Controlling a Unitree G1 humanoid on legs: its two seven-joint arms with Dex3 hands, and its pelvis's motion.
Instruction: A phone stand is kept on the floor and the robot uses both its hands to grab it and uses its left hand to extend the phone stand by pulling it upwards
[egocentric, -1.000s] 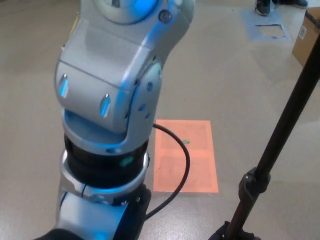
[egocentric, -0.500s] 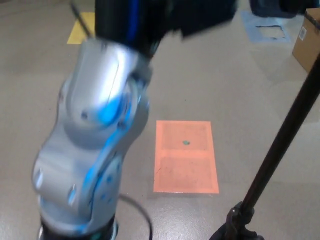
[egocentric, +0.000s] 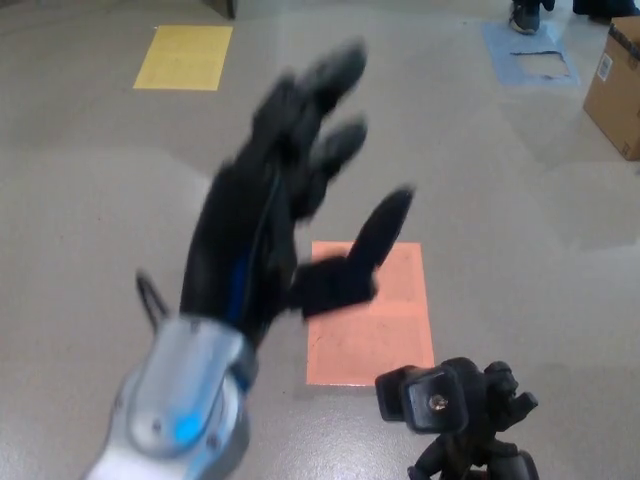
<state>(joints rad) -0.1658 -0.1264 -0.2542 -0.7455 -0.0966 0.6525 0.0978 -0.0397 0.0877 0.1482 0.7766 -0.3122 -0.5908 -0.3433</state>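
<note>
The phone stand (egocentric: 440, 402) shows at the bottom right as a black head with a small screw, seen from above, its lower part cut off by the picture edge. Dark knobbly shapes (egocentric: 505, 400) crowd round it on its right. They may be my right hand, but I cannot make out its state. My left hand (egocentric: 285, 210) is raised in mid-picture, blurred by motion. It is open with its fingers (egocentric: 335, 75) spread and its thumb (egocentric: 375, 235) sticking out. It holds nothing and sits up and to the left of the stand, apart from it.
An orange mat (egocentric: 385, 335) lies on the floor, partly behind my left hand. A yellow mat (egocentric: 185, 55) lies far left and a blue mat (egocentric: 530, 60) far right. A cardboard box (egocentric: 615, 90) stands at the right edge. A person's shoe (egocentric: 525, 15) shows at the top.
My left arm has swung: its silver forearm filled the view before, now the open hand shows. The long black pole slanting across the right is gone; the stand's head now shows low right.
</note>
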